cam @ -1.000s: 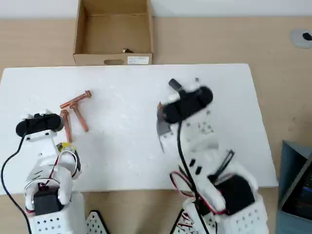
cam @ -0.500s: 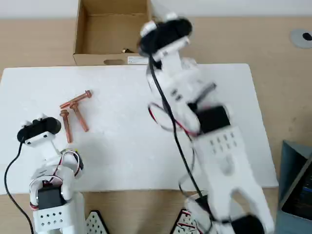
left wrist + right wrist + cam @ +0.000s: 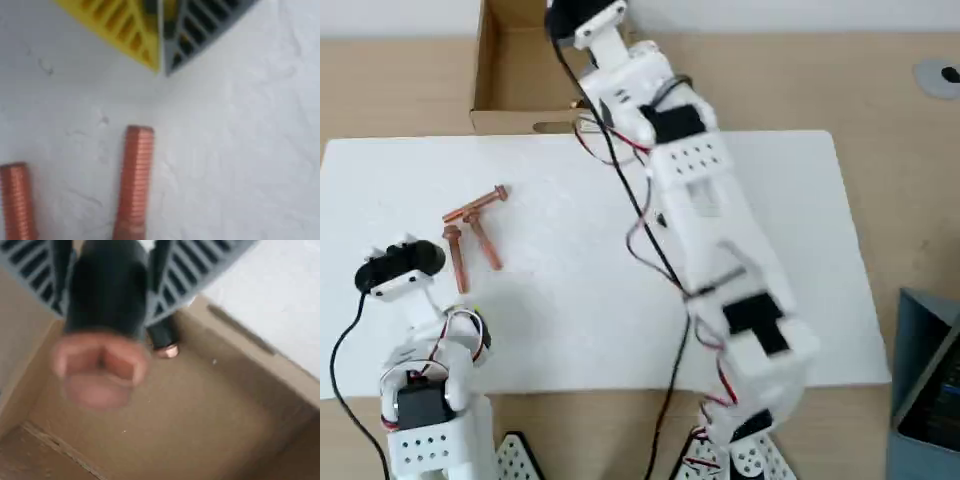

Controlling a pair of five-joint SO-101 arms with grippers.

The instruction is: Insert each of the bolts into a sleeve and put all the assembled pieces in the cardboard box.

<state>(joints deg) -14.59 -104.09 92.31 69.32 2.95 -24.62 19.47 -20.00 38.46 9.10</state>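
Right arm slanted across mid white board to the cardboard box, right gripper and its sleeved bolt occupying the open top; three bolts cluttered the left side near the left gripper; board right of the arm lay open.

High camera looks down — wrist cameras close over bolts, box.

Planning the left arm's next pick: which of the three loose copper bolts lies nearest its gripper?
The leftmost copper bolt, beside the left gripper; the other two lie farther right.
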